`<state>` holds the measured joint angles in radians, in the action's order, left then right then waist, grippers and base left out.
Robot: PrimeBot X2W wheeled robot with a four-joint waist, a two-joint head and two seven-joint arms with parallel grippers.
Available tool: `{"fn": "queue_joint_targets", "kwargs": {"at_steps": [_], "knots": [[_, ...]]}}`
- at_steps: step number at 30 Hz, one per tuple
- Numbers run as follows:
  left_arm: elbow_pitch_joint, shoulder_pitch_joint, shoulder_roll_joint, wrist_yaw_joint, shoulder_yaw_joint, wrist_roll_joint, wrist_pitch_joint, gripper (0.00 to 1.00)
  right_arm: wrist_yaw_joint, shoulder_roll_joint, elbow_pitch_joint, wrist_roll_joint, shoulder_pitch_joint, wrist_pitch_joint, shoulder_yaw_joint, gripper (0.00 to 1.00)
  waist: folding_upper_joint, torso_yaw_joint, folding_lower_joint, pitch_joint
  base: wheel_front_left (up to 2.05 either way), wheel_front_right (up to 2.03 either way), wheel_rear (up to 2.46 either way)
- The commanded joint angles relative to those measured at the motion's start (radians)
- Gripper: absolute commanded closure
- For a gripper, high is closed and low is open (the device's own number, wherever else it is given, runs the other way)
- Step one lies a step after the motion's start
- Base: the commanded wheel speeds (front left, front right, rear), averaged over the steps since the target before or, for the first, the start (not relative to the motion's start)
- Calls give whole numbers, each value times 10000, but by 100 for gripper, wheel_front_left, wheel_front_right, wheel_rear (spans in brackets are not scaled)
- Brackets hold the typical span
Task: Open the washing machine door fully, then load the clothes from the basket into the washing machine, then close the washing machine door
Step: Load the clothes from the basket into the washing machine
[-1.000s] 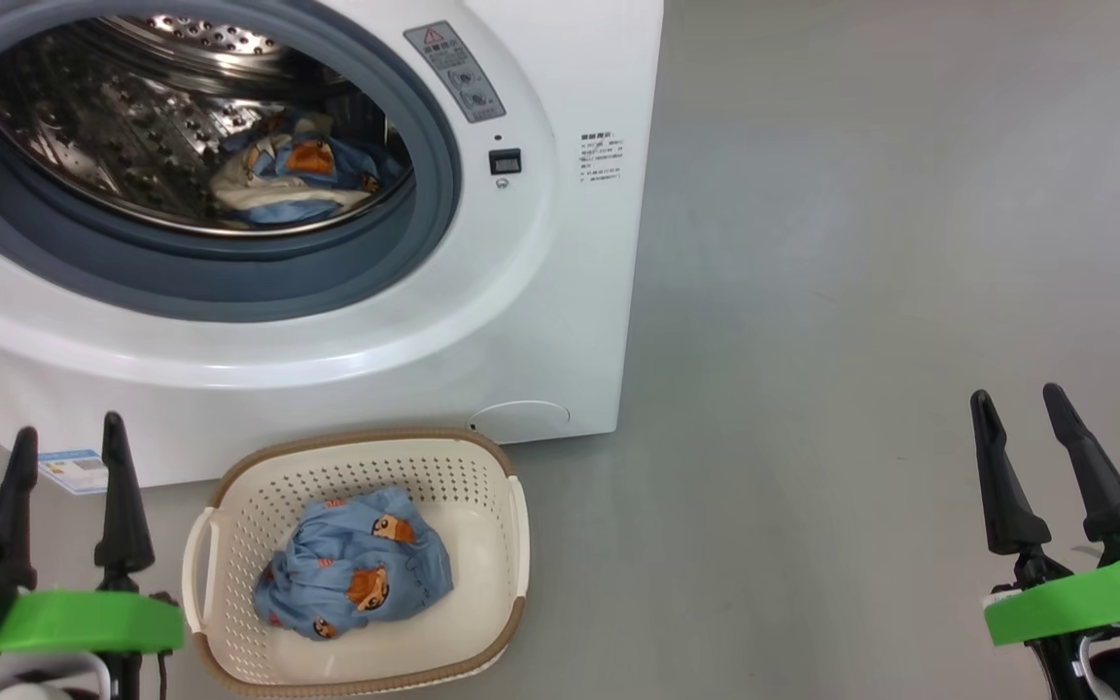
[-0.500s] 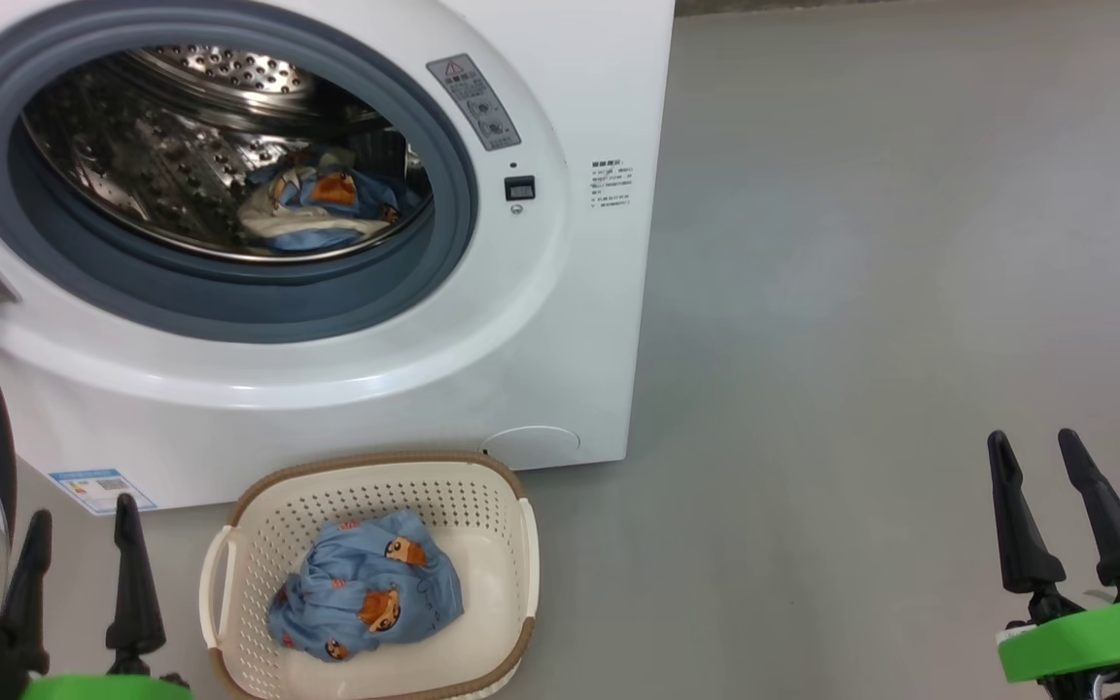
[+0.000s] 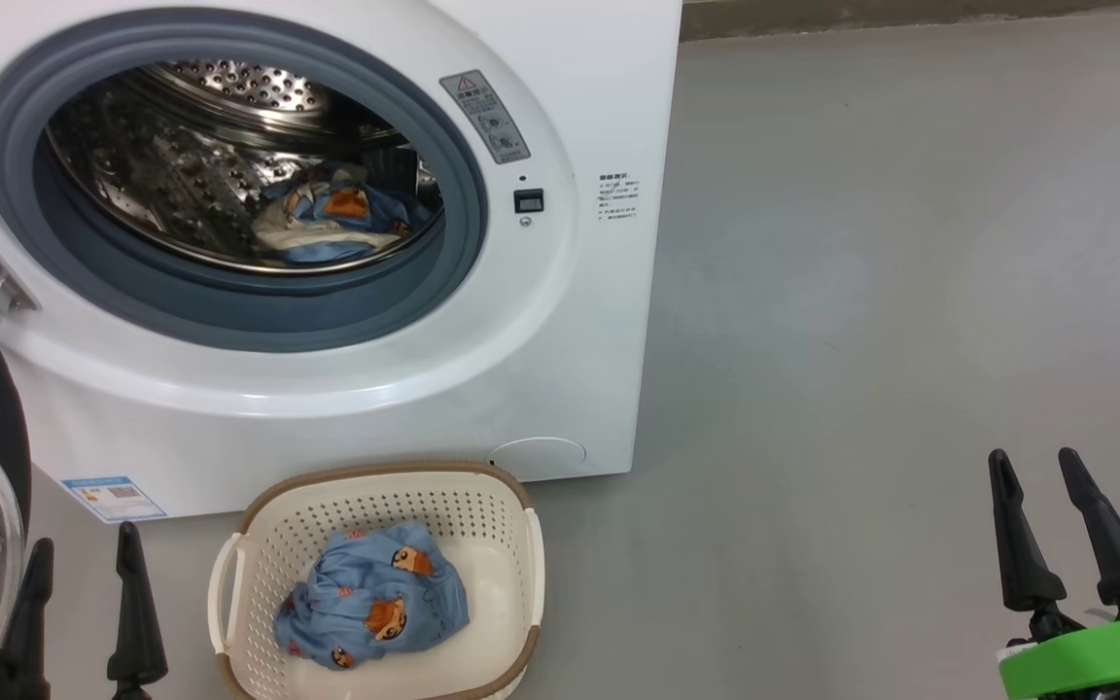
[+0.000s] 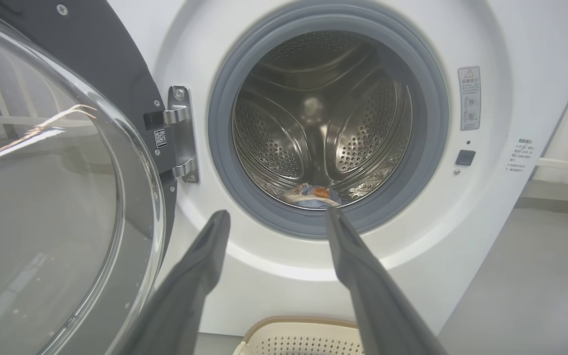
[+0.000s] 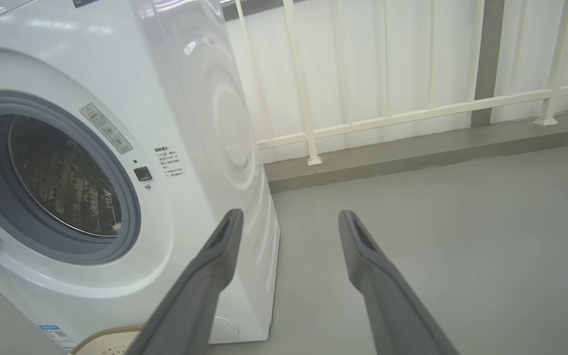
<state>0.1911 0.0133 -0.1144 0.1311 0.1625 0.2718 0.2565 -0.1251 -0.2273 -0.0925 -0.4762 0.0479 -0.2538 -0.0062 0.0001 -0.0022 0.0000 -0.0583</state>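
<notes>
Grey floor (image 3: 861,292), with a pale railing (image 5: 412,116) behind. The bear-print clothes (image 3: 372,608) sit bunched in the basket (image 3: 380,473), just in front of the washing machine (image 3: 570,369); another piece (image 3: 332,219) lies in its drum (image 3: 181,175). I judge the bundle soft, light and floppy, best pinched at its raised top fold. The washing machine door (image 4: 42,197) hangs open at the machine's left. My left fingers (image 3: 135,622) and right fingers (image 3: 1017,544) are spread and empty, short of the machine.
</notes>
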Motion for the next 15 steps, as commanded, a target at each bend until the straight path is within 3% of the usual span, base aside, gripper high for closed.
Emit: {"fn": "queue_joint_targets", "kwargs": {"at_steps": [1, 15], "knots": [[-338, 87, -214, -4, 284, 77, 53, 0, -56, -227, 274, 47, -34, -80, 133, 0, -1, 7, 0, -18, 0, 0, 0], [75, 294, -1, -4, 296, 116, 53, 0, -56, -56, 349, 62, -615, -80, 329, 0, -1, -185, 0, -780, 0, 0, 0]]}}
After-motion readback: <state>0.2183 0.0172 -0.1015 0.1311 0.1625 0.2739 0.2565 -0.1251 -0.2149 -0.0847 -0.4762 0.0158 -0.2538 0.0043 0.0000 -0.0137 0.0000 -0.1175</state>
